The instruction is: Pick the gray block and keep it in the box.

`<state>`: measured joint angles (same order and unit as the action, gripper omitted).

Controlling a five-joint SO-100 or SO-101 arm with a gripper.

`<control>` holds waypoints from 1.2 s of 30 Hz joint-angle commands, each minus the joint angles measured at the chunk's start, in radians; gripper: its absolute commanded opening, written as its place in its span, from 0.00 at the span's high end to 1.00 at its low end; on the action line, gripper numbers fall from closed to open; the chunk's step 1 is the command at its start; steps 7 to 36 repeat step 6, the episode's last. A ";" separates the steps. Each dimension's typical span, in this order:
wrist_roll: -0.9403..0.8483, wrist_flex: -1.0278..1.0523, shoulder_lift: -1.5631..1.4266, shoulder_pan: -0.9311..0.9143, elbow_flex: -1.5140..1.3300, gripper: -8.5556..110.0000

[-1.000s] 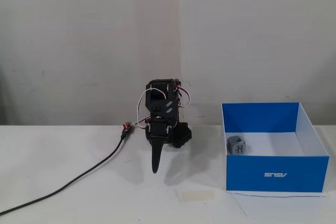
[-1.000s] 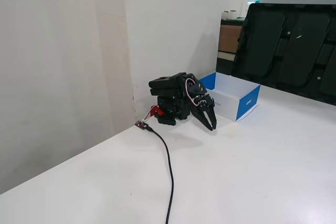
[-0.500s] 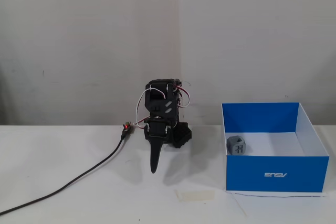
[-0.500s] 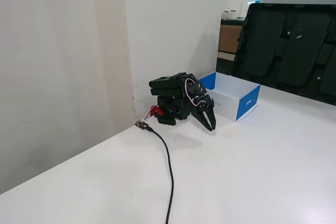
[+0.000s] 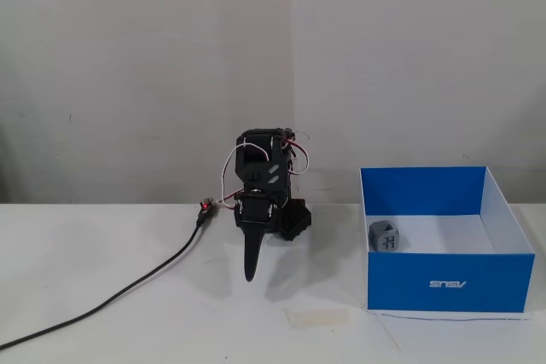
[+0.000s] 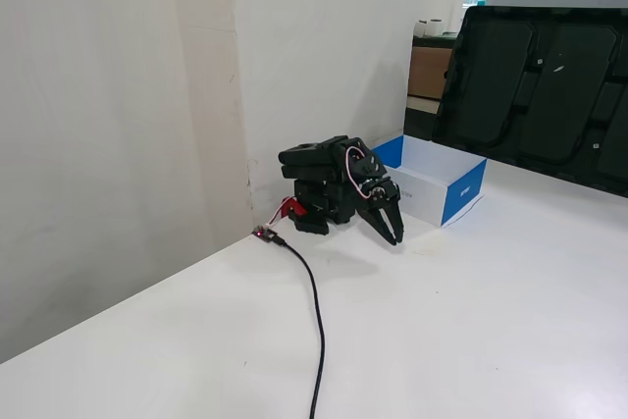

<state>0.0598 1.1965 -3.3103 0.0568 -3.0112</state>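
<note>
The gray block (image 5: 386,237), a small dark cube with embossed faces, lies inside the box (image 5: 448,282) against its left wall. The box is blue and white, with a small white logo on its front; it also shows in a fixed view (image 6: 463,191), where the block is hidden. The black arm is folded low by the wall, left of the box. My gripper (image 5: 251,274) points down at the table, shut and empty, well apart from the box; in a fixed view (image 6: 394,235) its fingers are together.
A black cable (image 5: 128,291) with a red plug runs from the arm's base across the table to the left front; it also shows in a fixed view (image 6: 316,311). A piece of tape (image 5: 317,317) lies on the table. A large black tray (image 6: 535,85) leans behind the box.
</note>
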 commanded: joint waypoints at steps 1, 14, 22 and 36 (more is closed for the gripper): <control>0.006 0.002 -0.118 0.009 -0.008 0.93; 0.006 0.002 -0.118 0.009 -0.008 0.93; 0.006 0.002 -0.118 0.009 -0.008 0.93; 0.006 0.002 -0.118 0.009 -0.008 0.93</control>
